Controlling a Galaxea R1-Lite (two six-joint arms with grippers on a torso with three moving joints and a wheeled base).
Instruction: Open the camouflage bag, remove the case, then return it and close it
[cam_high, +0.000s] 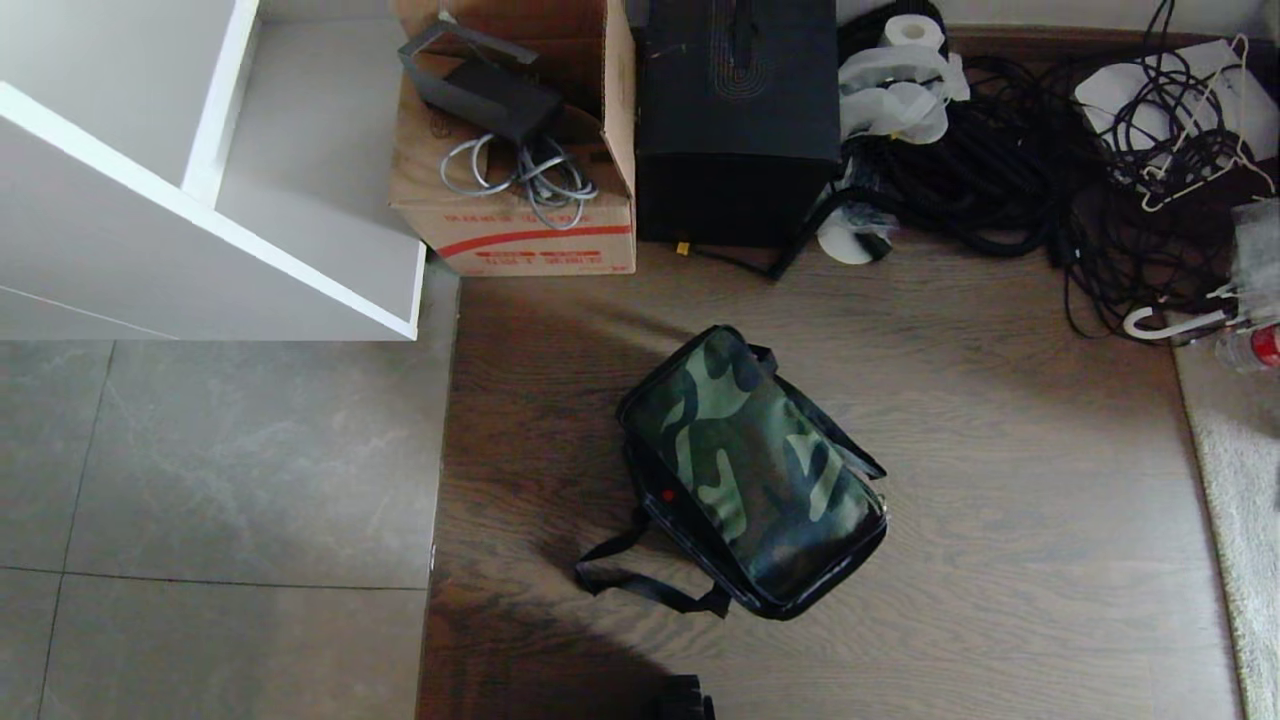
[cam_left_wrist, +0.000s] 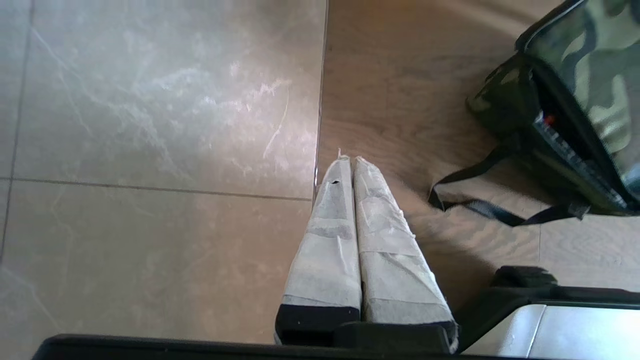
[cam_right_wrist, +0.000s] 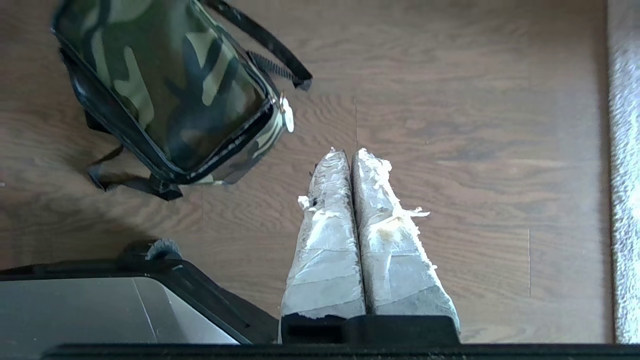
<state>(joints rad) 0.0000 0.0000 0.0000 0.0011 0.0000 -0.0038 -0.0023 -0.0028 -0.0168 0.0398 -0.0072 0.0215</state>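
Observation:
The camouflage bag (cam_high: 755, 470) lies partly open on the wooden floor, lid up, its black straps trailing toward me. It also shows in the left wrist view (cam_left_wrist: 585, 85) and the right wrist view (cam_right_wrist: 165, 85). The case is hidden. My left gripper (cam_left_wrist: 348, 159) hangs shut with nothing in it over the seam between tile and wood, well clear of the bag. My right gripper (cam_right_wrist: 345, 152) is shut and empty too, above bare wood on the bag's other side. Neither arm appears in the head view.
Behind the bag stand a cardboard box (cam_high: 520, 140) with cables and a large black cube box (cam_high: 738, 120). A tangle of black cables (cam_high: 1100, 160) fills the back right. A white cabinet (cam_high: 200, 170) is at the left, a pale rug (cam_high: 1245, 500) at the right.

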